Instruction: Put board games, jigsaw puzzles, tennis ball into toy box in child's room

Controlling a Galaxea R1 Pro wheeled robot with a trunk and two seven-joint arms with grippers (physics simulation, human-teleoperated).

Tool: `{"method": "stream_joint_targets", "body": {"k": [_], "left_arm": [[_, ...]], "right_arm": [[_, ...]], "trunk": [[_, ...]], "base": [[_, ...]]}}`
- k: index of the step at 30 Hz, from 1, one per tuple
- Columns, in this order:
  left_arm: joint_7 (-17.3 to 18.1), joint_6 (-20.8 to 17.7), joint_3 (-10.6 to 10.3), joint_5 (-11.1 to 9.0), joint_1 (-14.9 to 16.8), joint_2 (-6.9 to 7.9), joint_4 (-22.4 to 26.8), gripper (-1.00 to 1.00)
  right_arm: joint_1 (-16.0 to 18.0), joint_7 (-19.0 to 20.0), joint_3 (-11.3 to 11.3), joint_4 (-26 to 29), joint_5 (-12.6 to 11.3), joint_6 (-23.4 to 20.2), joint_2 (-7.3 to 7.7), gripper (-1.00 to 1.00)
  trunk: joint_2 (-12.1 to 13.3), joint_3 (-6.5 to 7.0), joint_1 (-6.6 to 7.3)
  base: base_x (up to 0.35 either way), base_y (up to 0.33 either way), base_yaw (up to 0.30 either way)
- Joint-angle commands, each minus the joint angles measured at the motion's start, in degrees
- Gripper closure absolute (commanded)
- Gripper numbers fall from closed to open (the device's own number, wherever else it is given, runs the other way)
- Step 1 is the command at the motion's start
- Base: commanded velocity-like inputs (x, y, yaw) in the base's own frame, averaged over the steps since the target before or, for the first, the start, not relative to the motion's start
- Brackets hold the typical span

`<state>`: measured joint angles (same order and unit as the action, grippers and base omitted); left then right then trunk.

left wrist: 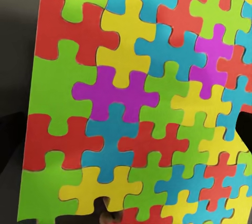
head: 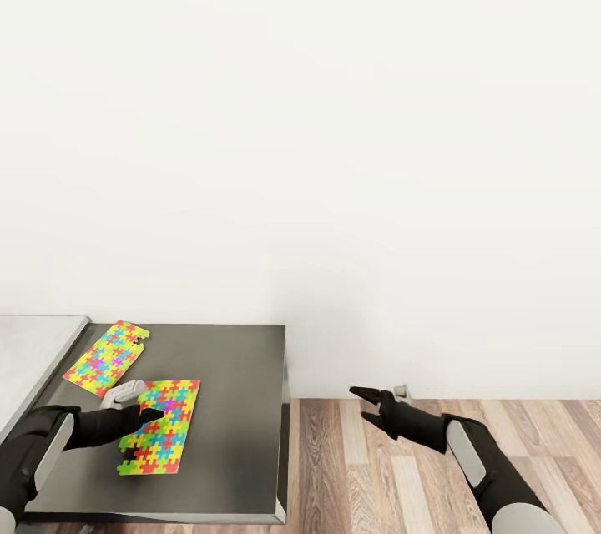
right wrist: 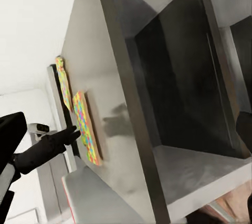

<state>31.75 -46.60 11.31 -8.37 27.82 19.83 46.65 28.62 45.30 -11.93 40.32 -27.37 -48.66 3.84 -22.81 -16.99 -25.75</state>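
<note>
Of two jigsaw puzzles, only the far one lies flat on the lower dark grey section of the table (head: pixel 242 400). The near jigsaw puzzle (head: pixel 167 421) is a rectangle of bright interlocking pieces, and the far one (head: pixel 107 356) lies slanted behind it. My left gripper (head: pixel 148 417) holds the near puzzle by its left part, just above the table; its wrist view shows that puzzle (left wrist: pixel 126 98) very close. My right gripper (head: pixel 361 402) is open and empty over the floor, to the right of the table. The right wrist view shows both puzzles (right wrist: pixel 84 126) edge-on with the left gripper (right wrist: pixel 72 133) beside them.
A higher light grey table top (head: pixel 33 350) adjoins the dark section on the left. A plain white wall (head: pixel 334 142) stands behind. Wood-plank floor (head: pixel 376 476) lies right of the table edge. The right wrist view looks at the table's side panel (right wrist: pixel 110 77) and an open space under it.
</note>
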Motion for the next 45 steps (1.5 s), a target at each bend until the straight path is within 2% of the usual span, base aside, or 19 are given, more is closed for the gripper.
{"method": "stream_joint_targets", "body": {"k": [1,6,11,13,17,23,33,40,45], "left_arm": [[0.00,-0.43,0.10,-0.33,0.04,-0.02,0.02,-1.00],[-0.02,-0.43,0.11,-0.33,0.04,-0.05,0.02,-1.00],[-0.03,-0.43,0.11,-0.33,0.04,-0.07,0.02,-1.00],[-0.03,-0.43,0.08,-0.33,0.04,-0.12,0.02,-1.00],[-0.03,-0.43,-0.81,-0.33,0.04,-0.14,0.04,-1.00],[0.01,-0.43,-2.15,-0.41,0.04,-0.08,0.10,-1.00],[0.13,-0.43,-2.34,-0.42,0.04,-0.14,0.11,-1.00],[3.29,-0.43,-2.39,-0.40,0.04,-0.14,0.11,-1.00],[4.01,-0.42,-2.42,-0.42,0.04,-0.15,0.11,-1.00]], "right_arm": [[0.55,0.19,0.06,-1.05,0.04,-0.28,-0.06,-1.00],[1.24,0.08,1.38,-2.59,0.09,0.11,-0.20,-1.00],[1.41,0.15,4.76,-3.13,-0.01,0.81,-0.30,-1.00],[1.48,0.10,7.17,-3.19,-0.05,0.95,-0.41,-1.00],[1.51,0.16,8.24,-3.22,-0.05,0.96,-0.64,-1.00],[1.53,0.37,8.78,-3.22,-0.06,0.94,-0.68,-1.00],[1.53,0.80,8.85,-3.23,-0.06,0.94,-0.67,-1.00],[1.53,0.84,8.86,-3.22,-0.06,0.94,-0.67,-1.00],[1.53,0.84,8.86,-3.13,-0.13,0.94,-0.67,-1.00]], "trunk": [[-0.11,-0.10,-0.03],[-0.11,-0.10,-0.03],[-0.11,-0.10,-0.03],[-0.11,-0.10,-0.03],[-0.11,-0.10,-0.03],[-0.11,-0.10,-0.03],[-0.11,-0.10,-0.03],[-0.11,-0.10,-0.03],[-0.11,-0.10,-0.03]], "base": [[0.000,0.000,0.000],[0.000,0.000,0.000],[0.000,-0.014,0.000],[0.000,-0.094,0.000],[0.000,-0.151,0.000],[0.000,-0.063,0.000],[0.000,-0.128,0.000],[0.000,-0.076,0.000],[0.000,-0.007,0.000]]}}
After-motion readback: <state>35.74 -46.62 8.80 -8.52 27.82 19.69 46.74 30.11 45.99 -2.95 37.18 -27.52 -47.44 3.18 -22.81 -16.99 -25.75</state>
